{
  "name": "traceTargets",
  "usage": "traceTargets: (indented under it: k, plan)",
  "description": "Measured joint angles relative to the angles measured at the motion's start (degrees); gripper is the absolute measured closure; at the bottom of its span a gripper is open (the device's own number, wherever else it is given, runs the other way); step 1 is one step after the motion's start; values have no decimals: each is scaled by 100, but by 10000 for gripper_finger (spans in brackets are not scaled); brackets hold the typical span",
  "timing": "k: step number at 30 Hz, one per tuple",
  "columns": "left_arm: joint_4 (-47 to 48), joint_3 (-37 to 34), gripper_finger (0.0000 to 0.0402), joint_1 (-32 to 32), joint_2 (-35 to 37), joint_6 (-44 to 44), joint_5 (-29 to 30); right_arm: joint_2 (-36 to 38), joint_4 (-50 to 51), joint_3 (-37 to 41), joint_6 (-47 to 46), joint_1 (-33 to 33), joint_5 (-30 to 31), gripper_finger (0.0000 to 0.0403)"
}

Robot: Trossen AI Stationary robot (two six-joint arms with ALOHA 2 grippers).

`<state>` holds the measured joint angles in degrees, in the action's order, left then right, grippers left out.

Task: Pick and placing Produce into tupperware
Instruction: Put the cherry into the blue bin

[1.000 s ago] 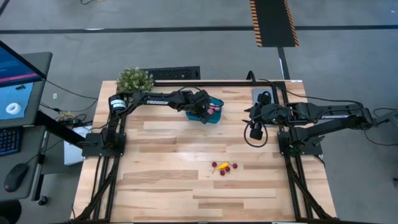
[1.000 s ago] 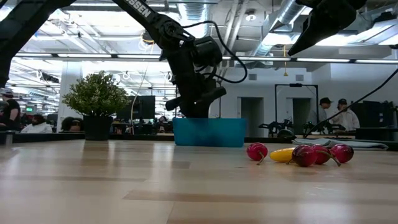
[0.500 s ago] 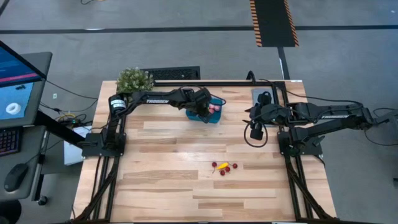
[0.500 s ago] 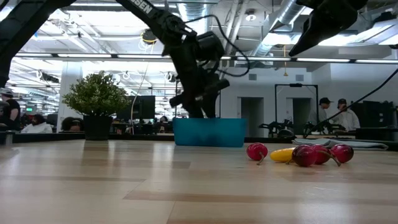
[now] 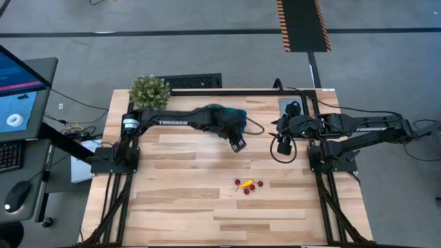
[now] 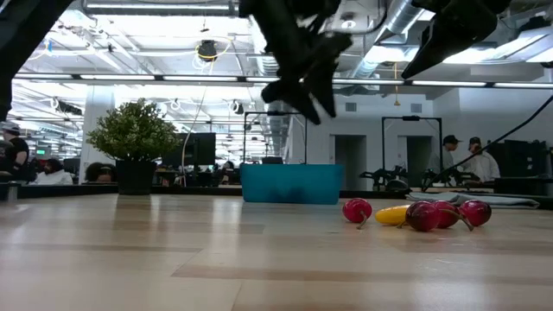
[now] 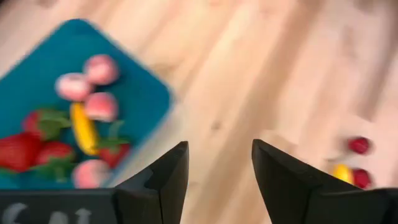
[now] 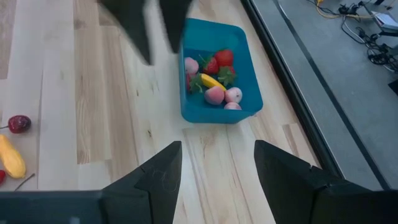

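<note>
The teal tupperware (image 7: 93,93) sits near the table's far edge and holds strawberries, pink pieces and a yellow piece (image 8: 213,81). In the high view my left arm covers most of the tupperware (image 5: 238,112). A small pile of produce (image 5: 247,184), dark red cherries (image 6: 357,210) around a yellow piece (image 6: 393,214), lies on the bare wood nearer the front. My left gripper (image 5: 238,145) hangs open and empty in the air between the tupperware and the pile. My right gripper (image 8: 217,168) waits open at the right side (image 5: 282,146).
A bushy potted plant (image 5: 149,88) stands at the far left corner. A grey flat plate (image 5: 289,105) lies at the far right under my right arm. A dark keyboard (image 5: 189,81) lies beyond the far edge. People stand in the room behind (image 6: 473,160).
My left gripper has risen from over the tupperware and swung toward the table's near edge and the right, toward the cherry pile, and is blurred with speed. The produce in the tupperware and the pile on the table have stayed put.
</note>
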<state>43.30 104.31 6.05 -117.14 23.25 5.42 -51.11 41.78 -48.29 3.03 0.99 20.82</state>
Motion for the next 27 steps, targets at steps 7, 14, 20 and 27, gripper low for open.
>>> traceTargets:
  k: [7,14,20,27]
  plan:
    - [-23,57,236,-847,0,314,160,2,0,0,0,0,0,178]
    - [-23,57,236,-1494,0,637,604,2,0,0,0,0,0,178]
    - [-75,-5,236,-1848,0,734,834,2,-2,0,-2,0,0,178]
    - [-535,-547,236,-1994,-9,717,876,2,-2,0,-4,0,0,178]
